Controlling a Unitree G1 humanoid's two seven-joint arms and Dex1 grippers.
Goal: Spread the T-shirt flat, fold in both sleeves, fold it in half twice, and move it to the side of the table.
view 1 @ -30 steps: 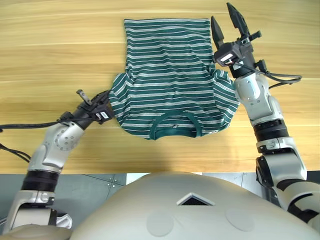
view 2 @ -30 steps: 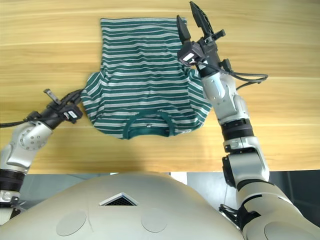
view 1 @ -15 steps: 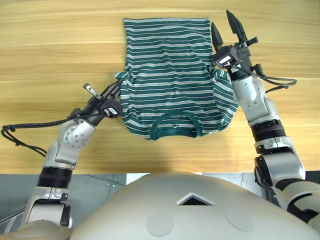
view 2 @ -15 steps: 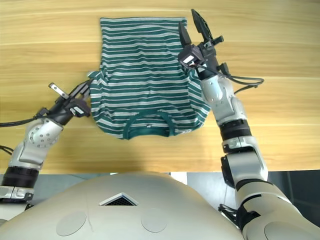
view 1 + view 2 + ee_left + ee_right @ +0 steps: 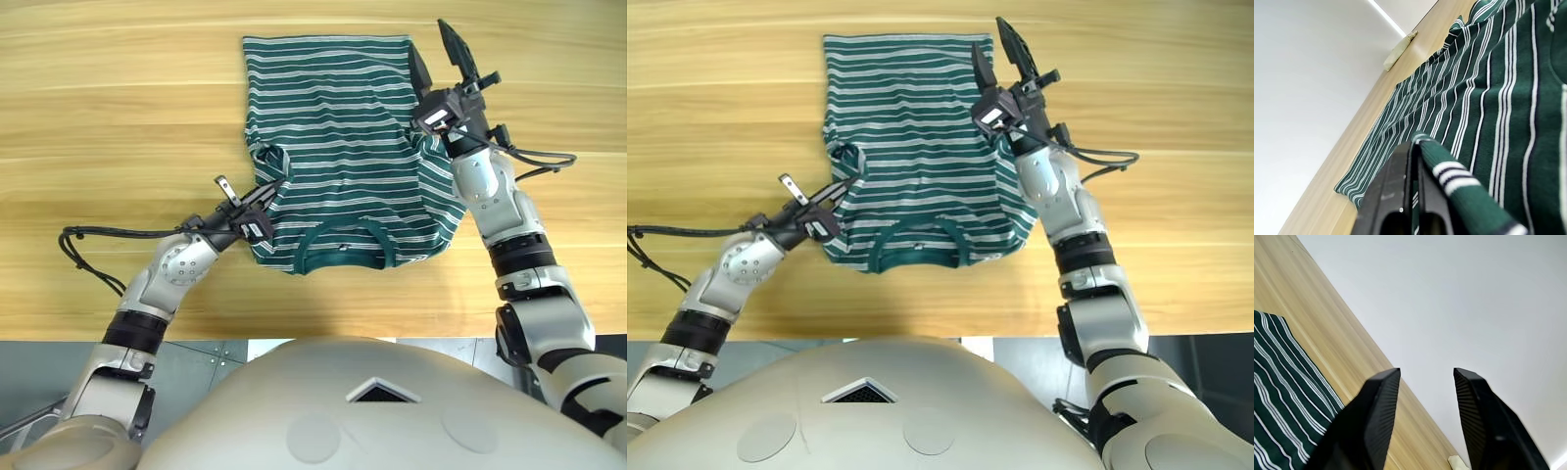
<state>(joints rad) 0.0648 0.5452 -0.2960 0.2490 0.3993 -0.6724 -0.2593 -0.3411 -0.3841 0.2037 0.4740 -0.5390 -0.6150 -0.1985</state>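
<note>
Table (image 5: 118, 98): pale wood, smooth, with the grain running in long streaks across. Bare boards are seen round every edge of the T-shirt.
T-shirt (image 5: 338, 127): and here it is, soft knit, dark green, crossed by thin white stripes in close sets. It is laid mostly flat on the table, front up, hem squared off at its far end.
Collar (image 5: 345, 245): a plain green ribbed band, curved like a shallow U, found at the T-shirt's near end.
Left sleeve (image 5: 266, 162): lifted off the wood and drawn in over the T-shirt's own body. It is bunched into a crumpled peak.
Left gripper (image 5: 272, 186): slim dark fingers are pressed together on the left sleeve's cuff, just inside the T-shirt's left edge.
Right sleeve (image 5: 443, 191): left spread outward at the T-shirt's right side, rumpled into soft folds.
Right gripper (image 5: 431, 49): black, tapering, ridged fingers are held spread apart with nothing between them. It is raised over the T-shirt's right edge, toward the hem end.
</note>
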